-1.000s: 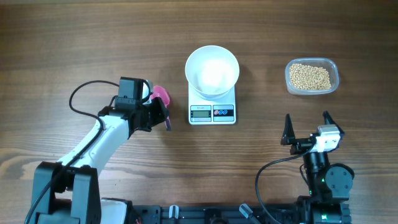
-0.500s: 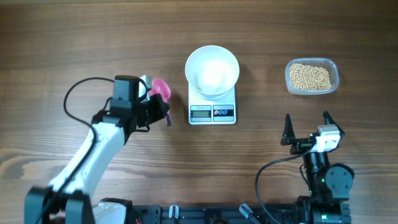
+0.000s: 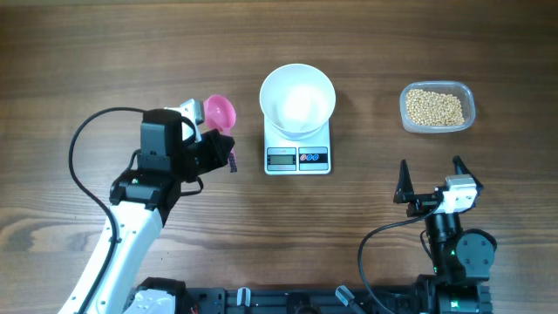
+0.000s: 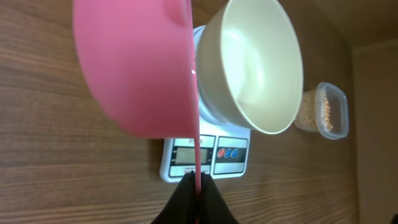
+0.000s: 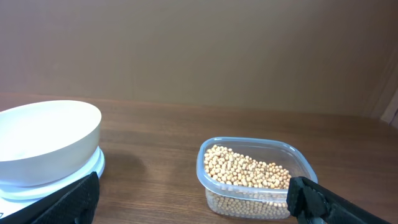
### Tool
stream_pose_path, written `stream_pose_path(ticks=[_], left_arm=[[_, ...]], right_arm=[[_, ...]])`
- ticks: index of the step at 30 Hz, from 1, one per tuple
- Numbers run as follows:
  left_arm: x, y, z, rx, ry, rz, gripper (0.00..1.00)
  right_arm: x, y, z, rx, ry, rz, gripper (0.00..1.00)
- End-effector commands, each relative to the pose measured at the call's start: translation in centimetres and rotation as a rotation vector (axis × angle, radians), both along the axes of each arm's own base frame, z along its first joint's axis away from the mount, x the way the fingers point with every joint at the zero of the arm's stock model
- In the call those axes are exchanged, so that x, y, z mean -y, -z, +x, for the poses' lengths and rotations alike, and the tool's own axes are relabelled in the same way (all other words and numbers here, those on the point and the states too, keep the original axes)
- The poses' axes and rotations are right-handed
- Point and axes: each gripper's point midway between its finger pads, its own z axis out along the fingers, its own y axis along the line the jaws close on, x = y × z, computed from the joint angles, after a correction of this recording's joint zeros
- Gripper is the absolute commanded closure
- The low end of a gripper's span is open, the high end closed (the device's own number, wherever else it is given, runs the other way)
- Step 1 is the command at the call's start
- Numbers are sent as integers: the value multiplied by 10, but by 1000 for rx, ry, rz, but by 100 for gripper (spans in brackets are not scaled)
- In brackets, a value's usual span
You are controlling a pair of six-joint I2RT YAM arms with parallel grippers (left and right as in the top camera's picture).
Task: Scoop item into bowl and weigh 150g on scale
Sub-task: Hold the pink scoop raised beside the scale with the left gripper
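1. The beans (image 3: 435, 107) are all held in a clear plastic tub (image 3: 405, 96) near the far right corner of the surface (image 3: 105, 52). None are seen outside the tub.
2. The bowl (image 3: 272, 92) is seated on the scale (image 3: 298, 158) at the middle of the surface, toward the far edge. The bowl is shown empty in both the overhead and the right wrist views. The bowl and the tub are well apart.
3. The scale display faces the near edge. Its reading is too small to be made out.
4. A pink scoop (image 3: 219, 111) is positioned just left of the bowl, apart from it. No beans are seen in it from overhead.
5. The left claw (image 4: 196, 186) is pressed together on the thin handle of the scoop, as shown in the left wrist view. The scoop is judged to be lifted clear of the surface, though this cannot be confirmed.
6. The right claw (image 3: 430, 166) is spread wide and holds nothing. It is parked near the near edge, on the right side, with the tub ahead of it.
7. Progress is judged as early: the tool has been gripped, and the bowl has been placed on the scale.
8. Outstanding steps, as judged:
   - the scoop is to be carried across the bowl to the tub;
   - beans are to be scooped and tipped into the bowl;
   - scooping is to be repeated until the target weight is displayed.
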Motion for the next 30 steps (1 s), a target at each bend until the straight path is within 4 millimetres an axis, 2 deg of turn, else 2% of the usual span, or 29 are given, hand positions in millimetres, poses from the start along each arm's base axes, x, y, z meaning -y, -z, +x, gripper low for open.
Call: stream_pose_path(ticks=[1,8,30], left_arm=[[-12,7,-1,-13,-47,64,96],[-19,16,-6,-52,-70,99,96],[-19,16,-6,-52,-70,98,96]], right_arm=[[1,0,0,1,9,2,0],[1,0,0,1,9,2,0],[1,0,0,1,9,2,0]])
